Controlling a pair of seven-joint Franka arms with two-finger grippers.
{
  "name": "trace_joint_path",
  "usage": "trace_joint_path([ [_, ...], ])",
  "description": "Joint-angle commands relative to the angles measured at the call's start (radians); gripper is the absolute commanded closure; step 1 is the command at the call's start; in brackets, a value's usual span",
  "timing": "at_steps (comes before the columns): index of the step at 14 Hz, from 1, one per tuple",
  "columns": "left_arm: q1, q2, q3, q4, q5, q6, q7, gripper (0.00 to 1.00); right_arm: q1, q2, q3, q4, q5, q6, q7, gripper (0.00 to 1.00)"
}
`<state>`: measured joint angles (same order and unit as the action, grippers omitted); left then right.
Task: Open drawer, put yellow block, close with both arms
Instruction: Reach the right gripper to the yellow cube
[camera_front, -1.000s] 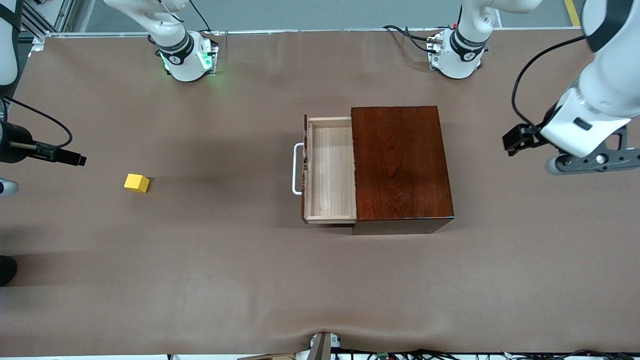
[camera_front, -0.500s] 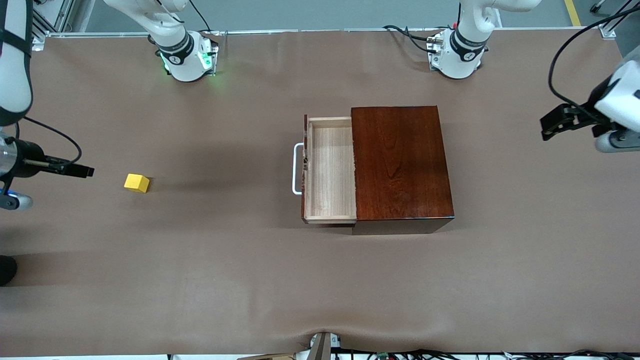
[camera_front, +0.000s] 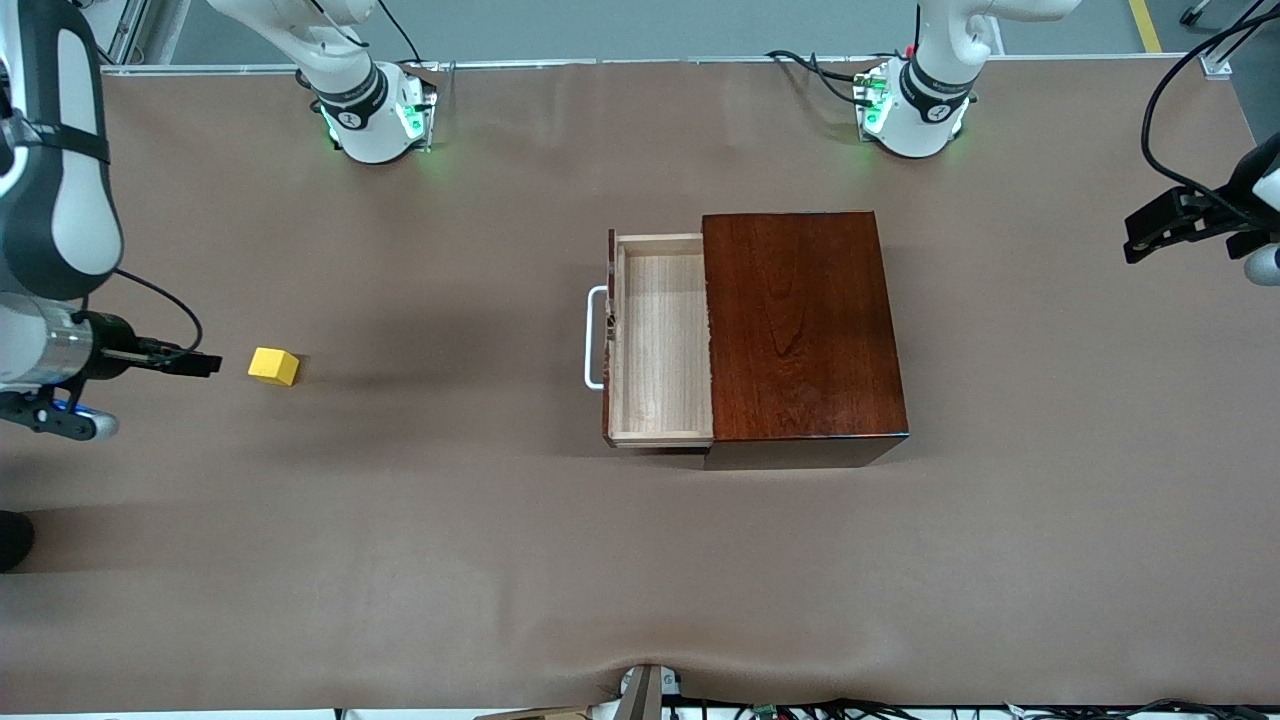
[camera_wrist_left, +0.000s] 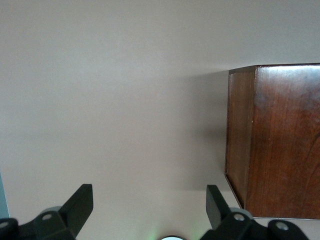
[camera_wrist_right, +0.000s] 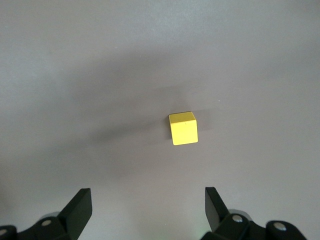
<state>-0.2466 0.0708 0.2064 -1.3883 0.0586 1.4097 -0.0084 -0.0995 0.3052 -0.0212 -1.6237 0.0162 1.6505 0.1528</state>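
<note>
Yellow block (camera_front: 273, 366) is sitting alone at nine o'clock of the open, empty drawer (camera_front: 660, 340); the right gripper (camera_front: 200, 363), fingers apart, has been closing in on it, so pickup looks imminent, while the left gripper (camera_front: 1160, 225), also spread, is withdrawing toward three o'clock.
</note>
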Motion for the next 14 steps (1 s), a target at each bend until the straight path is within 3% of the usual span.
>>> trace_joint_path([
  [1,0.026,-0.026,-0.013,-0.023,-0.026,-0.005,0.048,0.0,-0.029,-0.017,0.015,-0.07,-0.016,0.044,-0.004,0.0],
  [3,0.041,-0.035,-0.022,-0.032,-0.026,-0.005,0.077,0.0,-0.032,-0.017,0.015,-0.117,-0.016,0.083,-0.007,0.0],
  [7,0.136,-0.126,-0.142,-0.173,-0.026,0.063,0.08,0.0,-0.048,-0.02,0.015,-0.208,-0.027,0.175,-0.07,0.0],
  [14,0.139,-0.204,-0.182,-0.278,-0.026,0.101,0.047,0.0,-0.078,-0.018,0.015,-0.33,-0.036,0.337,-0.197,0.0],
])
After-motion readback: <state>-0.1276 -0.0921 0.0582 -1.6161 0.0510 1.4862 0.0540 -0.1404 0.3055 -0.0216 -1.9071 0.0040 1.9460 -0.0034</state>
